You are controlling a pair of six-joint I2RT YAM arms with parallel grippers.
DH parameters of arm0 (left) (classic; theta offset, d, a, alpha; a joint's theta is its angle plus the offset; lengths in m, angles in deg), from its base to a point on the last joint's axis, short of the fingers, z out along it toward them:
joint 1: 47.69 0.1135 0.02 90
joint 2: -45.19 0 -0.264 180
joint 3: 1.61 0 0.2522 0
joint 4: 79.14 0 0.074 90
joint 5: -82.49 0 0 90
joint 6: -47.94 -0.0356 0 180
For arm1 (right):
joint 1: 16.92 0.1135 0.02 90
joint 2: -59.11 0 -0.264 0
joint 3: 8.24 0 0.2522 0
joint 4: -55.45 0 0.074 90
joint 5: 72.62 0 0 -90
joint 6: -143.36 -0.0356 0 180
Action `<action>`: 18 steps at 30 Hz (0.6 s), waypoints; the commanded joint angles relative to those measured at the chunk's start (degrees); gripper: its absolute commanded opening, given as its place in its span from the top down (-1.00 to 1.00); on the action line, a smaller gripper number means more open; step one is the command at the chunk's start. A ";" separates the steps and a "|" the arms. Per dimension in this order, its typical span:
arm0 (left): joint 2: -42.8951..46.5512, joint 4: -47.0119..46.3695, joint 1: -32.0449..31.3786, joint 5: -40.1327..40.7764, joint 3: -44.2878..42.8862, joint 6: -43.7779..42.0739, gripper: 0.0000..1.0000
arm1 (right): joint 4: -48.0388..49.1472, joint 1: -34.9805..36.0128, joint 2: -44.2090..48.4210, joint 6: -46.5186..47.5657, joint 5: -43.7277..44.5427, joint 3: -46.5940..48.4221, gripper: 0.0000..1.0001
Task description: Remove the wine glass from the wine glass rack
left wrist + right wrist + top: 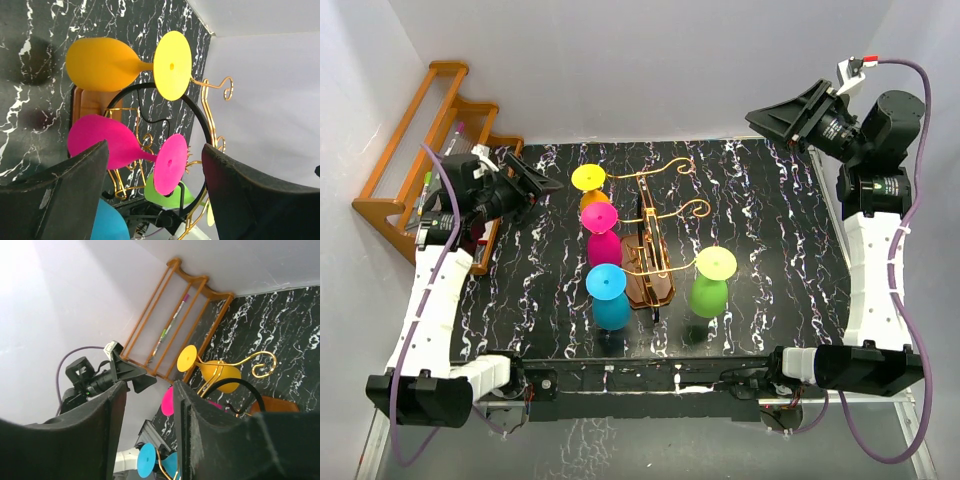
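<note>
The wine glass rack (pixel 650 285) stands mid-table on a brown oval base, with gold wire arms (pixel 670 210). Several coloured glasses hang upside down from it: orange with a yellow foot (pixel 590 182), pink (pixel 601 232), blue (pixel 609 297) and green (pixel 711 282). My left gripper (pixel 535 183) is open and empty, left of the orange and pink glasses and apart from them. In the left wrist view the gripper (pixel 155 150) faces the pink glass (pixel 105 140), with the orange glass (pixel 100 65) above it. My right gripper (pixel 783 118) is open and empty, raised at the far right. It is also open in its own view (pixel 150 390).
A stepped orange-brown wooden shelf (pixel 420 160) holding pens stands at the far left against the wall, close behind my left arm; it also shows in the right wrist view (pixel 175 315). White walls enclose the black marbled table (pixel 780 250).
</note>
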 commanded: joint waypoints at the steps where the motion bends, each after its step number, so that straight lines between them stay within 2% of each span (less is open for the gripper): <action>1: 1.52 5.42 0.43 2.09 -1.52 -3.26 -0.46 | -5.37 0.20 1.73 5.82 2.25 3.15 0.06; 5: -0.03 3.95 0.29 1.37 -2.56 -2.69 -0.47 | -5.92 0.19 1.95 5.89 2.27 3.98 -0.12; 10: -3.19 0.56 0.39 -1.65 -2.89 -0.05 -0.47 | -13.88 0.19 -0.70 9.41 2.67 8.58 -0.08; 18: -5.39 -3.13 0.38 -3.15 -2.07 1.17 -0.48 | -14.80 0.15 -0.50 9.38 1.93 8.95 -0.03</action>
